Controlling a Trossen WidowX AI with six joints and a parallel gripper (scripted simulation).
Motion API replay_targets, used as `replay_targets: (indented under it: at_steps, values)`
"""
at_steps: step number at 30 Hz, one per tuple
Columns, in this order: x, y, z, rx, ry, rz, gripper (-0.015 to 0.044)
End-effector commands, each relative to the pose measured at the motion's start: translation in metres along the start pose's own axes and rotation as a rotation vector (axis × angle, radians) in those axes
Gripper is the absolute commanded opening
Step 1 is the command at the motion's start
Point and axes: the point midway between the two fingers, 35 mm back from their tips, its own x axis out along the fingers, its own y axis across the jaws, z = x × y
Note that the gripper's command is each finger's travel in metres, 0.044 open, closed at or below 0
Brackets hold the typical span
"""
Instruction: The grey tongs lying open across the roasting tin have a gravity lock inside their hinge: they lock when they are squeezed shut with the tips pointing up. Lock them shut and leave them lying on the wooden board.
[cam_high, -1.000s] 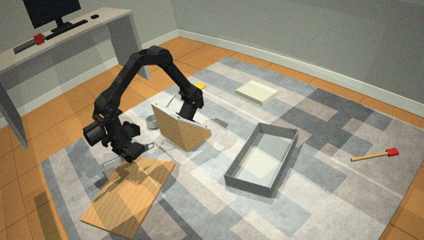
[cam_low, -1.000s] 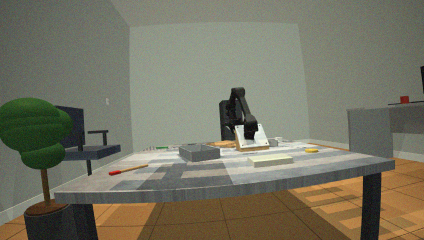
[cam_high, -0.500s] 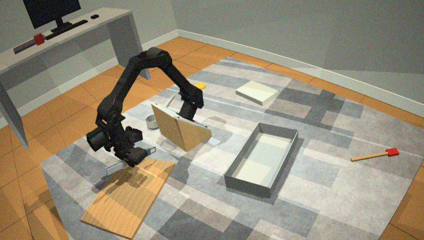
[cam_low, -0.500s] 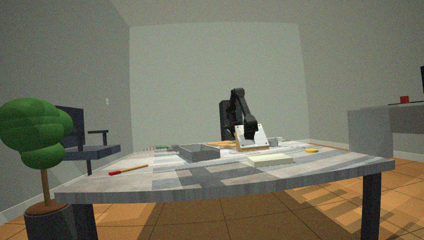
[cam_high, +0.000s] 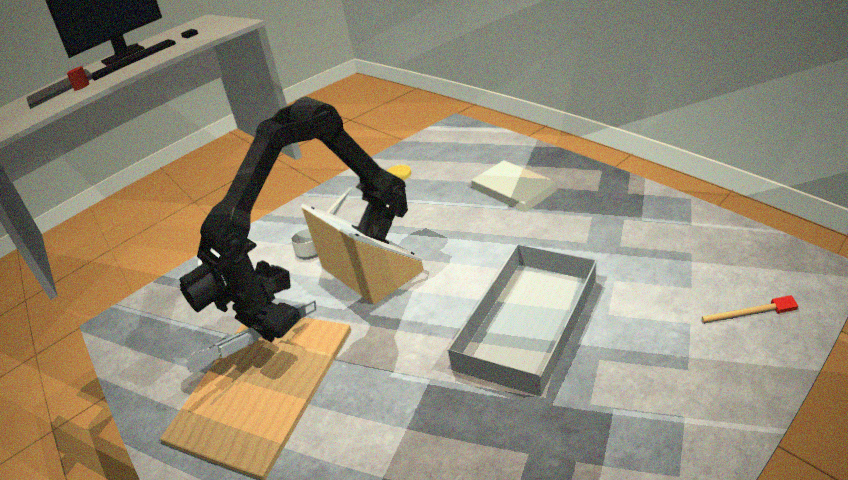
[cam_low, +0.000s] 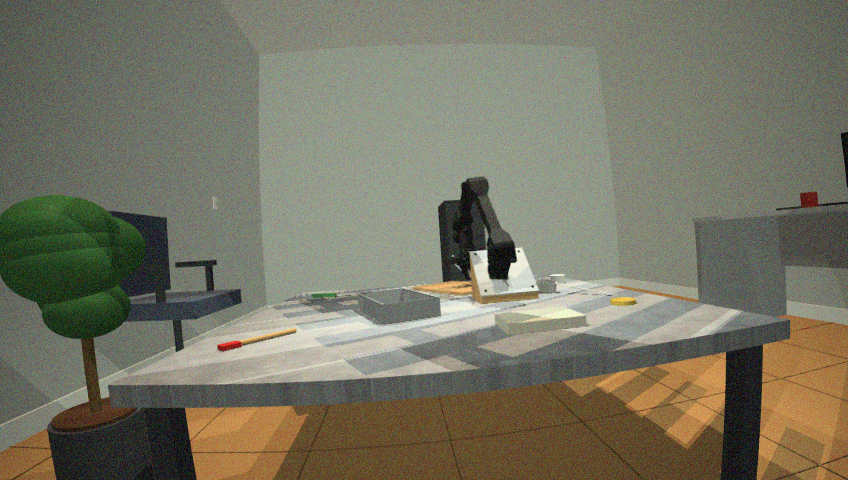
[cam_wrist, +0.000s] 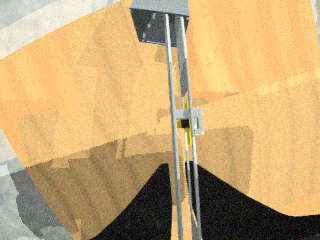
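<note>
The grey tongs (cam_high: 235, 343) (cam_wrist: 161, 7) are held nearly level above the wooden board (cam_high: 238, 416) (cam_low: 440, 288) (cam_wrist: 260, 45), over its far end. My gripper (cam_high: 274, 334) (cam_wrist: 177, 169) is shut on them, its black fingers on either side of the two arms. The arms lie close together, almost parallel. In the wrist view a broad grey end is at the top and a small light piece with yellow and black parts sits at mid-length. Whether the lock is engaged does not show. Shadows fall on the board below. The roasting tin (cam_high: 493, 375) (cam_low: 398, 312) has no tongs across it.
A wooden wedge (cam_high: 333, 255) with a white face carries the arm's base. A grey cup (cam_high: 304, 246) (cam_low: 547, 285) is behind it. A cream block (cam_high: 511, 183) (cam_low: 538, 321), a yellow disc (cam_high: 399, 172) (cam_low: 623, 301) and a red-headed brush (cam_high: 784, 303) (cam_low: 229, 345) lie farther off.
</note>
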Motion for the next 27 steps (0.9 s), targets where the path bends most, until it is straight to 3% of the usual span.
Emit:
replay_targets:
  at_steps: [1, 3, 25, 27]
  values:
    - [0.0028, -0.0007, 0.0001, 0.005, 0.003, -0.004, -0.0150]
    - [0.0028, -0.0007, 0.0001, 0.005, 0.003, -0.004, -0.0150]
    - [0.0015, 0.0000, 0.0003, 0.000, 0.000, 0.000, 0.0427]
    - [0.0015, 0.0000, 0.0003, 0.000, 0.000, 0.000, 0.0440]
